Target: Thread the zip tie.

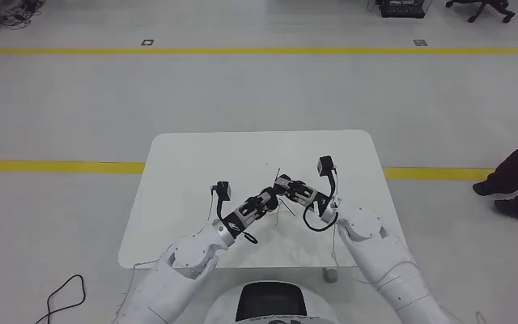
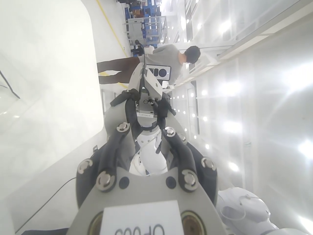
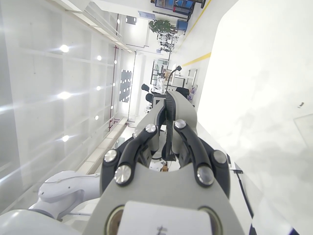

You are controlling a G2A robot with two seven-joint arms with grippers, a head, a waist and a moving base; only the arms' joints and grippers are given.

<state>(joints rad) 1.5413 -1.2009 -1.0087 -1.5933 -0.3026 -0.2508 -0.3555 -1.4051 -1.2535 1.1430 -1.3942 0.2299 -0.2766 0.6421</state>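
Your right gripper [image 3: 171, 96] has its fingers pressed together on the zip tie [image 3: 170, 77]. The tie sticks out past the fingertips as a thin dark strip ending in a small knob [image 3: 179, 68], probably the head. The clamped part sits deep between the pads, so you cannot see how much strap lies behind the grip.

Your left gripper [image 2: 146, 101] faces the right one nose to nose, both held above the table [image 1: 202, 162]. Its fingers [image 2: 130, 99] stand apart, and the front of the right gripper shows in the gap between them. The strip rises just beyond that gap. I cannot tell whether either left finger touches the strap, and nothing looks pinched there.

By my reading you are at the line-up step: one part of the tie is secured, the other is not yet caught, and no loop is formed. The next move calls for bringing the left fingers around the free strap just ahead of the right fingertips, closing gently, then steering the tail into the head's slot. The strap looks thin and springy, so a small twist at either wrist would likely swing the tip off line.
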